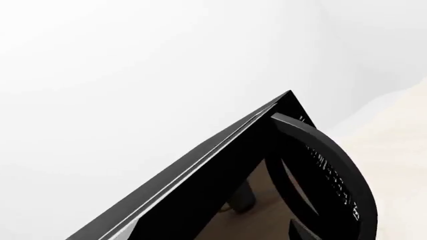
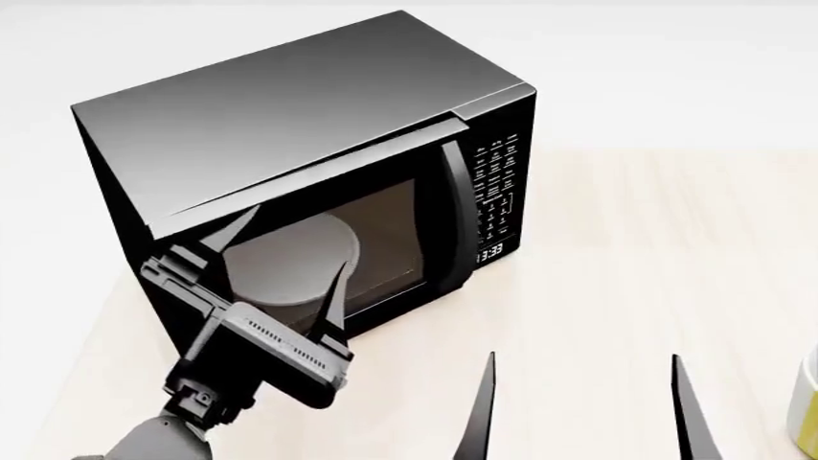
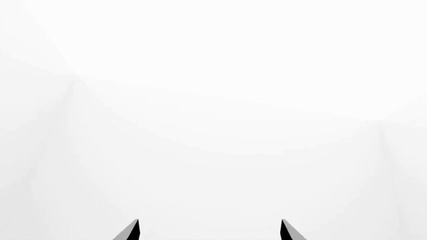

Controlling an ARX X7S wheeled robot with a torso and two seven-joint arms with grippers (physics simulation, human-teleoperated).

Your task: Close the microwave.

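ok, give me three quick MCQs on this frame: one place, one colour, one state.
1. Where is the left gripper relative to the microwave? A) on top B) in front of the door window C) at the keypad
2. Microwave casing colour? A) white B) black C) red
3. The right gripper is: A) open, empty B) shut on the handle C) shut on a cup

Answers: B, its fingers spread in front of the door glass; B, top and sides render black; A, its fingers stand apart over bare table.

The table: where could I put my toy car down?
Bare table lies right of the microwave, stretching from its keypad side toward the yellowish thing at the edge. In front of the door it is crowded by the left end effector.
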